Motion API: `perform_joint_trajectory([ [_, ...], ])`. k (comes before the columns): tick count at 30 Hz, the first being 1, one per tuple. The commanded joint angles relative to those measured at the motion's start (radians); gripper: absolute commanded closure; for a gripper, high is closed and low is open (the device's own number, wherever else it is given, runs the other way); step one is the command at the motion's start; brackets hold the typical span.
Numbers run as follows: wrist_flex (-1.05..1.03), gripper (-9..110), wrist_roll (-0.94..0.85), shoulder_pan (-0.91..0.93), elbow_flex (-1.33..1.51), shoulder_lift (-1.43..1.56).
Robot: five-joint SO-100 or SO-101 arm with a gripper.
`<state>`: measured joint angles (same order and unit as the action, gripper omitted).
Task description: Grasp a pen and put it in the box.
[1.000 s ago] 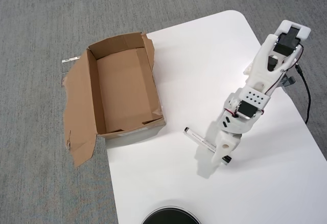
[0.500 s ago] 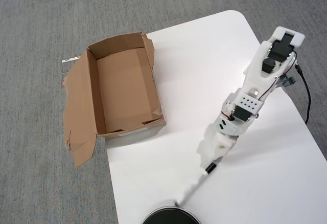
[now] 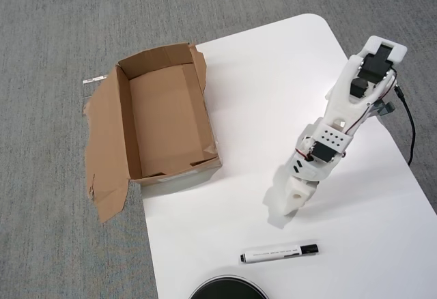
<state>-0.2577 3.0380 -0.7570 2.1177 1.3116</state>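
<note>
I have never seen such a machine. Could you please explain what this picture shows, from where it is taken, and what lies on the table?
The single picture comes from a camera fixed overhead, looking down at a slant. The white jointed object is a small robot arm standing on a white table. At its lower end are its fingers, the part that grips things. They point down toward the table, and from above I cannot tell whether they are open or shut. They seem to hold nothing.

A white pen with a black cap lies flat on the table, just below the fingers in the picture and apart from them. To the left stands an open brown cardboard box with torn flaps; it looks empty. A dark round object shows at the bottom edge. Grey carpet lies around.
</note>
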Motion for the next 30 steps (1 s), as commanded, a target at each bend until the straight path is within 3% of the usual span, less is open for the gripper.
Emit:
perform_joint_trajectory([
  [1, -0.003, 95, -0.004, 0.001, 0.007, 0.017],
  [11, -0.014, 67, 0.010, 0.018, 0.008, 0.048],
  [30, -0.015, 67, -0.004, 0.160, 0.119, 0.130],
])
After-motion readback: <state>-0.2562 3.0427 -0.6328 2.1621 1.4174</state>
